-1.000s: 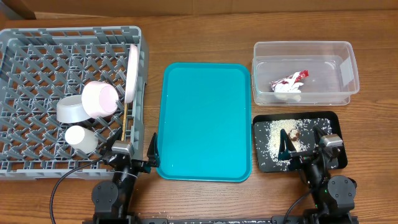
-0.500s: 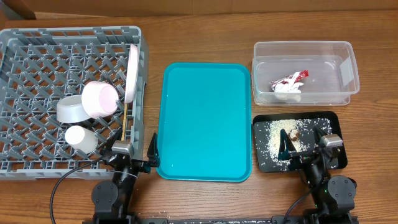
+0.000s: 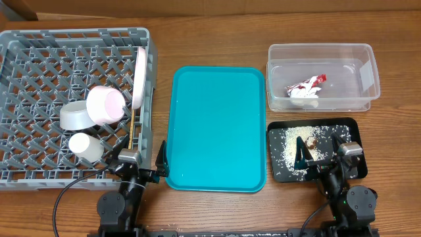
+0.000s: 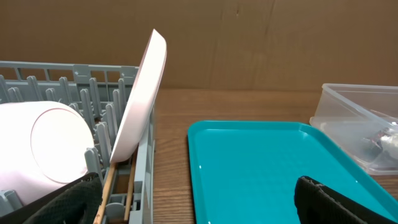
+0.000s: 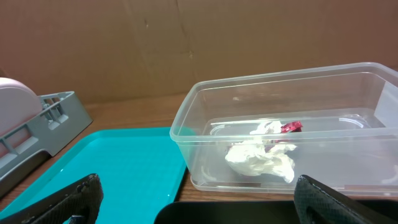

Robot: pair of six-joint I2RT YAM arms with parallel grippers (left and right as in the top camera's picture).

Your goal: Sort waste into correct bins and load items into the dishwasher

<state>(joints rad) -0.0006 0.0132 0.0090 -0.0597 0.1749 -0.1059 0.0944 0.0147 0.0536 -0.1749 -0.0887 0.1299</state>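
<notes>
I see my left gripper point(image 3: 141, 158) and right gripper point(image 3: 321, 158) both spread wide, empty; wrapper point(image 3: 304, 89) lies in the clear tub point(image 3: 322, 46); rice point(image 3: 284, 141) sits in the black tray point(image 3: 348, 125); large plate point(image 3: 139, 76), bowl point(image 3: 75, 116), cup point(image 3: 84, 146) rest in the dish rack point(image 3: 39, 39).

Bright, even light falls from above, and shadows are short and soft. The overhead view is sharp. Small highlights glint on the flat teal plastic tray point(image 4: 249, 168) and the clear plastic rectangular tub point(image 3: 366, 78). Both wrist views go soft at their near bottom corners.
</notes>
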